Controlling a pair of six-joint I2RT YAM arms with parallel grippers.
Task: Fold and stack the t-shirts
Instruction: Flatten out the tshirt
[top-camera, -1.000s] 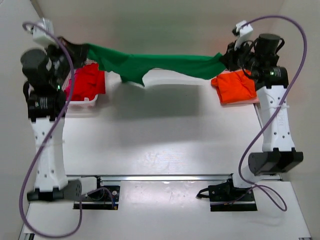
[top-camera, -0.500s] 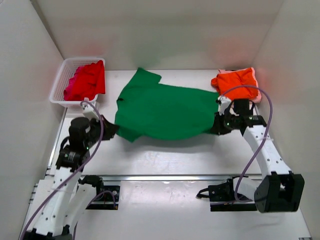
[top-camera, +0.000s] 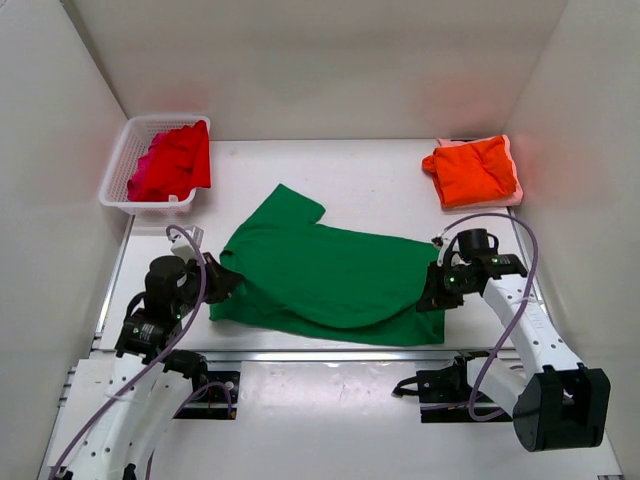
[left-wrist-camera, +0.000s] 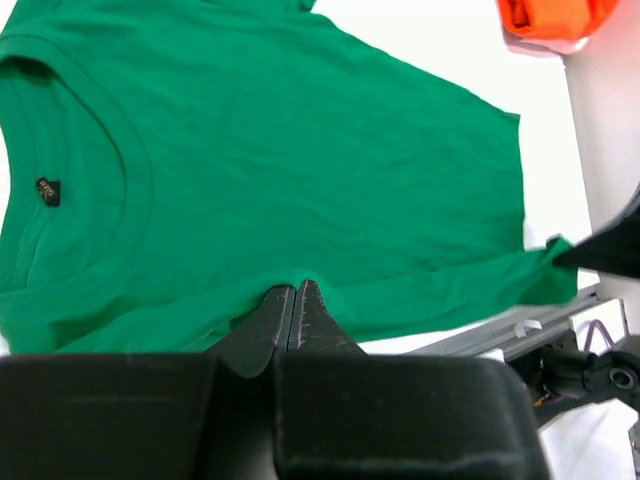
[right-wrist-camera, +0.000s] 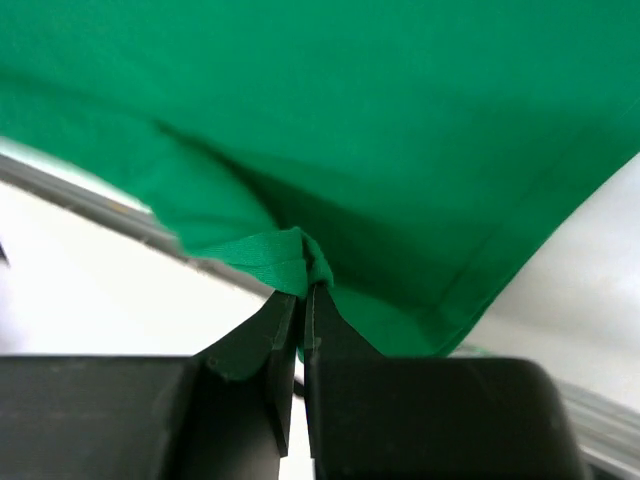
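T-shirts, by colour: four.
- green t-shirt (top-camera: 320, 275): one, on worktop (top-camera: 370, 190)
- orange t-shirt (top-camera: 472, 170): one, folded
- red t-shirt (top-camera: 183, 158): one
- magenta t-shirt (top-camera: 143, 175): one

Red and magenta are bunched together, so exact count there is uncertain. Pale pink edge (top-camera: 512, 165) beside orange: cannot tell whether separate shirt.

Basket (top-camera: 135, 128): one, white lattice.
Arms: two, left arm (top-camera: 110, 425) and right arm (top-camera: 525, 315).
Hands: two, left hand (top-camera: 225, 278) and right hand (top-camera: 430, 295).
Purple cables (top-camera: 533, 250): two, one per arm.
Worktop: one.

bright even light, soft shadows, sharp
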